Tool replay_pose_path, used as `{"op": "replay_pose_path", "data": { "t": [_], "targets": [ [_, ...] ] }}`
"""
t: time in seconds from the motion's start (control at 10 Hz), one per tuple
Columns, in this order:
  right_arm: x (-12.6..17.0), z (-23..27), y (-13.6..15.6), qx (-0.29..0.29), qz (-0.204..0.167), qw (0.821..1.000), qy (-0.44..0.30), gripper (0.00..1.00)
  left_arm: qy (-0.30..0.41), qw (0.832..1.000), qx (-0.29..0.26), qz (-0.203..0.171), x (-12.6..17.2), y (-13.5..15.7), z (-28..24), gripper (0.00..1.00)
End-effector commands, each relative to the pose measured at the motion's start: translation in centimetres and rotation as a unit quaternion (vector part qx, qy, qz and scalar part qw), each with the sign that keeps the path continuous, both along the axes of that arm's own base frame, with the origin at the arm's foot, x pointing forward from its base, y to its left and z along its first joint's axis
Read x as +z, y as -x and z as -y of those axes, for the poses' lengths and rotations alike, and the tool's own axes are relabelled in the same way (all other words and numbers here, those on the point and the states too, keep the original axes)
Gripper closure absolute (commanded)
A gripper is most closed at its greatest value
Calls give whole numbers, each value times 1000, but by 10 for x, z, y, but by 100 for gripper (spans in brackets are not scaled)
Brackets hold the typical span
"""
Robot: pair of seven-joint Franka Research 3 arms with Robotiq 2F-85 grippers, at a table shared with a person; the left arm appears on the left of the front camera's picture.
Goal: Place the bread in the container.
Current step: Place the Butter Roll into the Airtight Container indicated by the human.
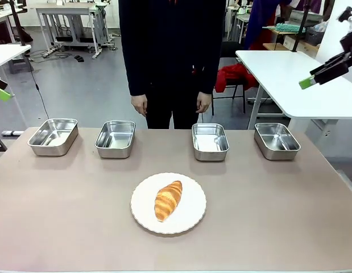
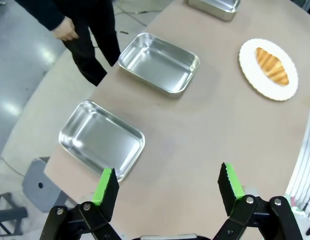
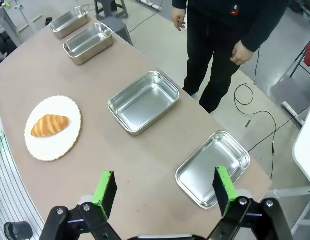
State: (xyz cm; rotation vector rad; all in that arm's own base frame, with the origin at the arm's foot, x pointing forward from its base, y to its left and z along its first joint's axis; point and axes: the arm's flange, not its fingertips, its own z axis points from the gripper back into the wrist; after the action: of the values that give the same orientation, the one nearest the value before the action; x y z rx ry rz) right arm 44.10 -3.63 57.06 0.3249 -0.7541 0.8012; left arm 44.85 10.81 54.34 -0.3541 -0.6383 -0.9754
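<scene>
- My table [image 1: 67, 227]: plain brownish top.
- Along the far edge, a row of shiny steel pans: outer left pan [image 1: 53, 135], inner left pan [image 1: 115, 138], inner right pan [image 1: 210, 140], outer right pan [image 1: 276, 140].
- White scalloped plate [image 1: 190, 211] nearer me, about centre, apart from the pans.

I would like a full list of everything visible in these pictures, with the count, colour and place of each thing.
bread: one, golden-brown, lying on the plate
plate: one, white with a scalloped edge, near side of the table, about the middle
pans: four, shiny steel, empty, in a row along the far side
table: one, grey-brown, under all of these
white table: one, behind on the right
person: one, dark clothes, standing at the far side, both hands hanging empty
left tool: one, black with green pads, open, raised over the table's left end
right tool: one, black with green pads, open, raised over the right end
</scene>
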Motion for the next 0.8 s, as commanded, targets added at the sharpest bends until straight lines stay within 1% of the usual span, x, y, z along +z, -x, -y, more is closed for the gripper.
{"op": "replay_pose_path", "data": {
  "t": [0.0,0.1,0.2,0.3,0.4,0.5,0.7],
  "targets": [
    [-2,6,2,-3,0,1000,-4,0,14,1000,2,-7,4,1,3,0],
    [9,33,0,1,15,1000,-3,0,0,1000,0,0,0,0,0,0],
    [17,67,6,5,30,999,-10,0,43,999,20,21,18,9,-33,0],
    [19,93,11,5,46,999,-20,0,65,996,43,36,26,14,-53,0],
    [17,108,18,33,49,998,-34,0,55,994,68,67,30,17,-63,0],
    [15,119,24,50,45,997,-44,0,64,993,61,81,32,22,-68,0],
    [14,139,36,56,54,995,-68,0,70,991,56,98,35,31,-79,0]
  ]
}}
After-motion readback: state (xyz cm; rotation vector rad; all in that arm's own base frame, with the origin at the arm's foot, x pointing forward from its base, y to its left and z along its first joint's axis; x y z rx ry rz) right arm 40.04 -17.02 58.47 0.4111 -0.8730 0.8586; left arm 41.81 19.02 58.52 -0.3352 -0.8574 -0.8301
